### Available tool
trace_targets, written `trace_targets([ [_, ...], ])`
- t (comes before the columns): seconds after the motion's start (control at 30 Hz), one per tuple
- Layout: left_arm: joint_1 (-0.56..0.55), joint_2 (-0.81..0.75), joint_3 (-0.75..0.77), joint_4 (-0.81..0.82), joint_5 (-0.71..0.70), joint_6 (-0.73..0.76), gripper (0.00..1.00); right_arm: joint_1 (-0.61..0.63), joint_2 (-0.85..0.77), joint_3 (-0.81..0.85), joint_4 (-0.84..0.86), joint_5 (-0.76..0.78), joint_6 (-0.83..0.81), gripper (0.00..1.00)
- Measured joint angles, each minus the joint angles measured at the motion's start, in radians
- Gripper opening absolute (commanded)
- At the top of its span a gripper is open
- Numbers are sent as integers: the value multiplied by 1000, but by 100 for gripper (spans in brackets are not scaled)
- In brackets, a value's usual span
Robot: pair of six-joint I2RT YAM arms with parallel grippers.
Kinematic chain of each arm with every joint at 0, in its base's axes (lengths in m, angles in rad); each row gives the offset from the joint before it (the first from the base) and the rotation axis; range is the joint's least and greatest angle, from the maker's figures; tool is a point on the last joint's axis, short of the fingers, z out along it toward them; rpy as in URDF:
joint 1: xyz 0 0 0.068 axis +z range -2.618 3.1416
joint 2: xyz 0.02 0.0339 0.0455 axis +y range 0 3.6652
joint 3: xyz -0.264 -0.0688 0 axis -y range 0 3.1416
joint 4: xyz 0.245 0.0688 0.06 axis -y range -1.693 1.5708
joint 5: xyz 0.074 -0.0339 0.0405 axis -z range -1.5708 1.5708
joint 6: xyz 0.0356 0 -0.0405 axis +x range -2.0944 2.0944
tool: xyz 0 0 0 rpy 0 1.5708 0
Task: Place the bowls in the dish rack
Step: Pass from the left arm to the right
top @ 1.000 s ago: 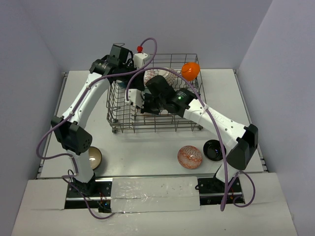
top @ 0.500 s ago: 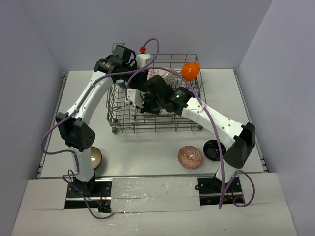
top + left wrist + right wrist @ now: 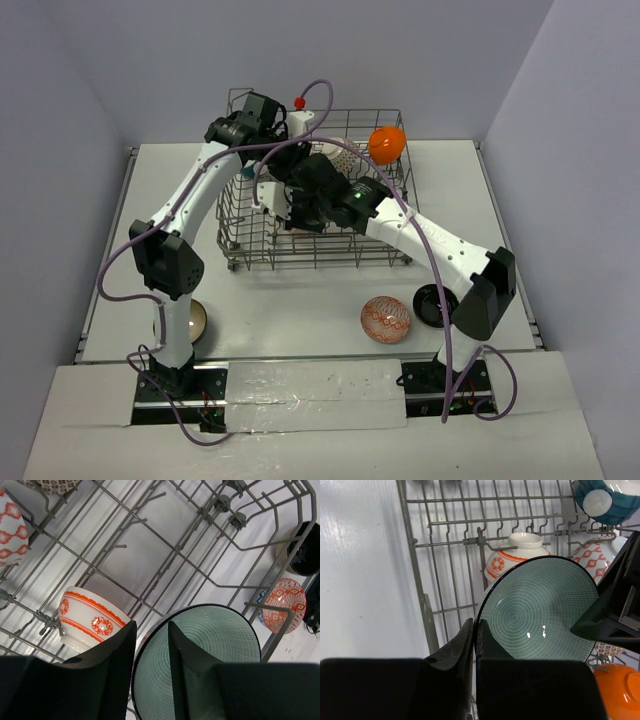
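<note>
Right gripper: fingers pinched tight on the rim of the green bowl, one pad inside and one outside. The bowl is held tilted above the rack, over the tines and toward its back left; whether it touches the wires cannot be told. Left gripper: fingers astride the same rim on the opposite side, with a gap clearly wider than the rim, so no grip is evident. In the top view both grippers cover the green bowl. Bowls in the rack: a white bowl with orange bands, on its side just beside the green bowl; a teal bowl, foot up, at the far end; a diamond-pattern bowl between them. An orange bowl sits at the rack's back right corner. On the table, in front of the rack: a red bowl and a black bowl close together near the right arm, and a brown bowl partly behind the left arm.
</note>
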Motion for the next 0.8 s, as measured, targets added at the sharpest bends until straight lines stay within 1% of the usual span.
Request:
trace_targets([
  [0.17,3,22,64,-3,-25,-22,39,-10,2,0,23,17,-6,0],
  [0.37,42,-1,65,19,-33,-61,40,-11,2,0,61,23,-14,0],
  [0.47,80,-40,39,60,-40,-83,40,-12,3,3,68,17,-9,0],
  [0.67,179,-142,-48,186,-98,-102,41,-11,3,3,60,-10,2,0],
  [0.8,190,-178,-92,236,-139,-104,40,-11,3,2,62,-11,3,0],
])
